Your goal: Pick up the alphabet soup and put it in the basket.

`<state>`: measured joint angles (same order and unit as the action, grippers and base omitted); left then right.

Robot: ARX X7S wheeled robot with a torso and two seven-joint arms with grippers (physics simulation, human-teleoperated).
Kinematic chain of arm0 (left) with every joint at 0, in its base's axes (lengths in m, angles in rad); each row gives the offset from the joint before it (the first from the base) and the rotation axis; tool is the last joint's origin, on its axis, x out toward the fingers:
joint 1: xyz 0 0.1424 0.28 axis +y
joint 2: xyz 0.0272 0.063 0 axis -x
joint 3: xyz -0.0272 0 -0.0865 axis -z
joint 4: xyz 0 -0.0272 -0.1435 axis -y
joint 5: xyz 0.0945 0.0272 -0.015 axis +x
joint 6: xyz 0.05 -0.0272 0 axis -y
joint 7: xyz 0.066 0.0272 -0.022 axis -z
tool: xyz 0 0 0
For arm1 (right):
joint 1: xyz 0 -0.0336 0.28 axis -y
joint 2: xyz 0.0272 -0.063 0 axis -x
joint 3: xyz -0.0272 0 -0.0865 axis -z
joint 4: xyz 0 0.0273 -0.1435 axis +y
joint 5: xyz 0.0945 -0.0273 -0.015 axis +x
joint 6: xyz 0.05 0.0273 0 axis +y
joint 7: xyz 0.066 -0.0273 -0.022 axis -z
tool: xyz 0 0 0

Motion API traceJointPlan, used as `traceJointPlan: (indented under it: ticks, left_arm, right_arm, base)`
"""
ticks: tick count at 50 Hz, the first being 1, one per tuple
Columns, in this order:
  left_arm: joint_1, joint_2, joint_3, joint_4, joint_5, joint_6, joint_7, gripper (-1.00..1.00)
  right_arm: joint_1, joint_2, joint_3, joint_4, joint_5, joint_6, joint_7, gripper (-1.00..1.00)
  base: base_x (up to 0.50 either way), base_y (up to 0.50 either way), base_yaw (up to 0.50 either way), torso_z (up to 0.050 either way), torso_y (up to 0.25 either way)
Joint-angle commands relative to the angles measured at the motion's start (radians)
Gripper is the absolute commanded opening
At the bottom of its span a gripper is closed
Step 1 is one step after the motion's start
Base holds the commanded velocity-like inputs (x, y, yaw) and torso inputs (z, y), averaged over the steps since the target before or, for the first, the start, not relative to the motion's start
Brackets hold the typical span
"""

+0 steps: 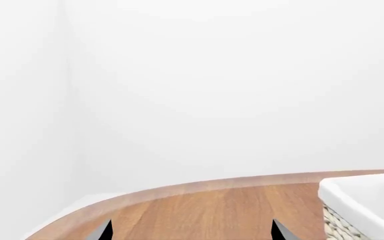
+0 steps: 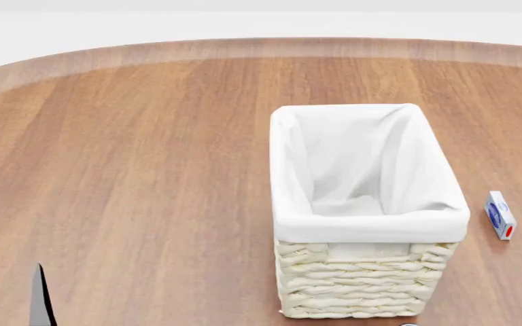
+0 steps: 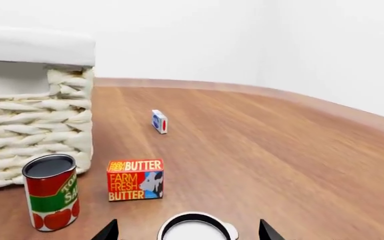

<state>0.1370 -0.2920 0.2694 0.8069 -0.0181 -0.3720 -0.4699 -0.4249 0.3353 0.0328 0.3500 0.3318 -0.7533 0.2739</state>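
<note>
The alphabet soup [image 3: 195, 227] shows only its white, ringed top at the near edge of the right wrist view; its label is out of view. My right gripper [image 3: 188, 232] is open, one dark fingertip on each side of that can top, apart from it. The basket [image 2: 370, 221], cream wicker with a white cloth lining, stands mid-table in the head view with nothing visible in it; its corner [image 3: 38, 115] is beside the right gripper and its rim [image 1: 365, 200] shows in the left wrist view. My left gripper [image 1: 192, 232] is open over bare wood.
A red-and-green tomato can [image 3: 50, 191] with a dark top stands by the basket. A butter box [image 3: 135, 180] sits beside it. A small blue-and-white box [image 3: 158, 121] lies farther off, right of the basket [image 2: 499, 215]. The round wooden table's edge [image 2: 261, 47] curves behind.
</note>
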Motion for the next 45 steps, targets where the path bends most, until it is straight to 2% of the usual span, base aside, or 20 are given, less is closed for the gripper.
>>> traceJointPlan:
  ticks: [1, 13, 15, 18, 36, 37, 45]
  left_arm:
    - [-0.001, -0.006, 0.002, -0.001, -0.003, 0.001, -0.006, 1.00]
    - [-0.001, -0.011, 0.003, -0.006, -0.009, 0.007, -0.013, 1.00]
    - [-0.001, -0.011, 0.004, -0.006, -0.009, 0.007, -0.013, 1.00]
    - [0.000, -0.013, 0.002, -0.008, -0.012, 0.010, -0.015, 1.00]
    - [0.002, -0.021, 0.004, -0.009, -0.019, 0.017, -0.024, 1.00]
    - [0.002, -0.021, 0.004, -0.009, -0.019, 0.017, -0.024, 1.00]
    - [0.000, -0.023, 0.008, -0.011, -0.019, 0.016, -0.029, 1.00]
  right_arm:
    - [0.034, -0.008, 0.002, 0.061, 0.004, -0.016, -0.010, 1.00]
    - [0.074, -0.024, -0.002, 0.134, 0.004, -0.034, -0.024, 1.00]
    - [0.048, -0.010, -0.002, 0.063, 0.005, 0.013, -0.002, 1.00]
    - [0.091, -0.031, -0.005, 0.175, 0.000, -0.048, -0.033, 1.00]
    - [0.166, -0.044, 0.002, 0.302, -0.008, -0.086, -0.049, 1.00]
    - [0.148, -0.036, 0.002, 0.252, -0.011, -0.055, -0.032, 1.00]
    - [0.228, -0.052, 0.004, 0.392, -0.010, -0.108, -0.067, 1.00]
  base:
    - [0.00, 0.00, 0.00, 0.000, 0.000]
    - [0.00, 0.00, 0.00, 0.000, 0.000]
    - [0.00, 0.00, 0.00, 0.000, 0.000]
    - [0.00, 0.00, 0.00, 0.000, 0.000]
    - [0.00, 0.00, 0.00, 0.000, 0.000]
    - [0.00, 0.00, 0.00, 0.000, 0.000]
    - [0.00, 0.00, 0.00, 0.000, 0.000]
